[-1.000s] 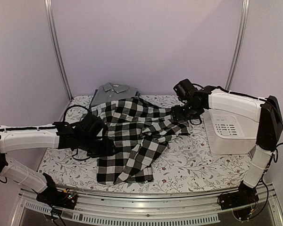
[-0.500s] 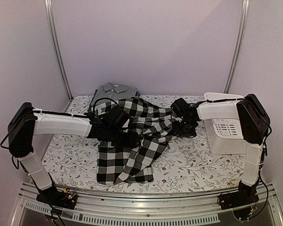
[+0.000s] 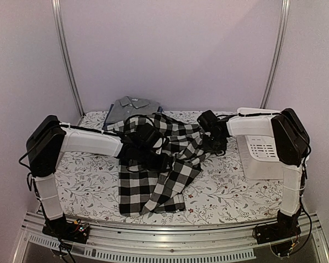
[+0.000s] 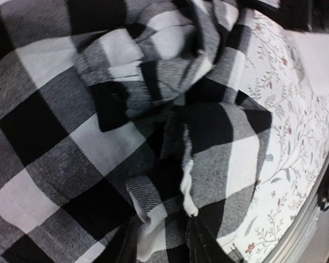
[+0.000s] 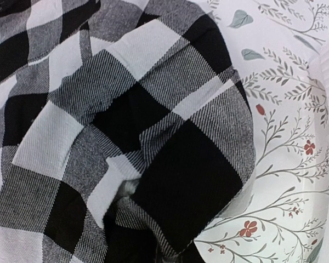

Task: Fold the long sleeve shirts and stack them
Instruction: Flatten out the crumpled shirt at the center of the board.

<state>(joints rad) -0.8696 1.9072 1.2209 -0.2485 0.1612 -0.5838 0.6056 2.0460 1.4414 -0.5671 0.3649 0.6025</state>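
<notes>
The black-and-white checked shirt (image 3: 137, 189) lies crumpled across the middle of the table, one part trailing toward the front edge. My left gripper (image 3: 153, 157) presses into its middle. In the left wrist view its two dark fingers close on a bunched fold of the checked shirt (image 4: 98, 137), the left gripper (image 4: 162, 234) pinching cloth. My right gripper (image 3: 211, 143) sits at the shirt's right edge. In the right wrist view the checked shirt (image 5: 170, 164) gathers over the fingertips and hides them. A folded grey shirt (image 3: 129, 105) lies at the back.
A white plastic basket (image 3: 263, 156) stands at the right side, just beside the right arm. The floral tablecloth (image 3: 230, 192) shows around the shirt. Metal frame posts rise at the back corners.
The left arm moved inward over the checked shirt, the right gripper lowered to its right edge, and both grippers closed on its cloth. The shirt has bunched narrower and shifted slightly to the right.
</notes>
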